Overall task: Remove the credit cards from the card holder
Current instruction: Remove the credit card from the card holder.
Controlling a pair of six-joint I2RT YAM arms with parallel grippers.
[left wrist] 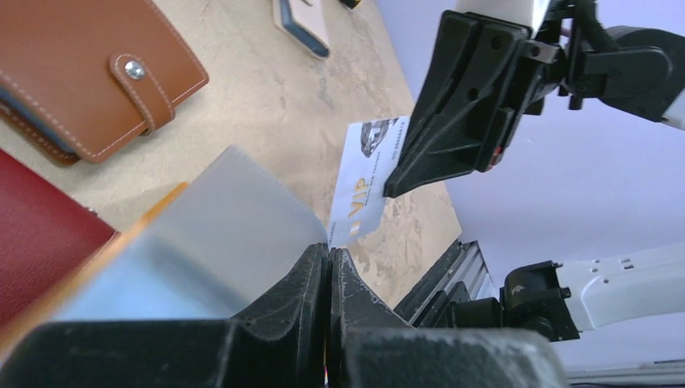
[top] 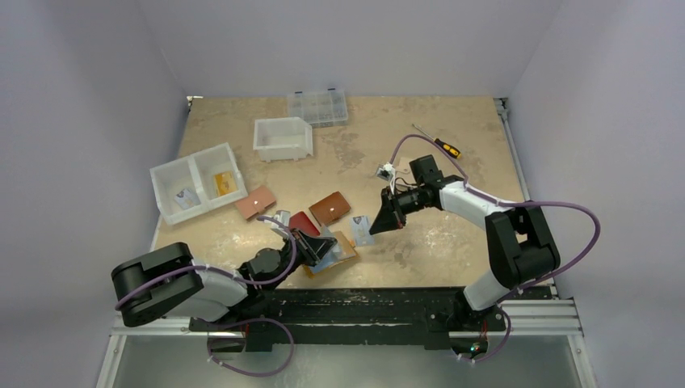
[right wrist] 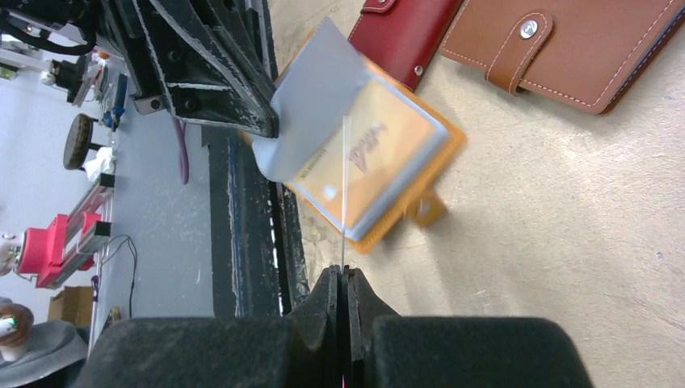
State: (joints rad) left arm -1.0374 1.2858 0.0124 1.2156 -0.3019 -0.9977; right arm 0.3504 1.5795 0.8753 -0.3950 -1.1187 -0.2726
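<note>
Hanging near mid-frame, a whitish card [left wrist: 361,194] is pinched by the closed right gripper [right wrist: 345,273]; the card holder [right wrist: 447,144], near the centre, is clamped by the closed left gripper [left wrist: 329,257]. The card could be dropped if the pinch is slackened early.

Bright, even light falls on the bench [top: 380,153], shadows faint; in both wrist views the nearest foreground is blurred.

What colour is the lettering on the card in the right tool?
Gold, on a white card, clearest from left wrist.
</note>
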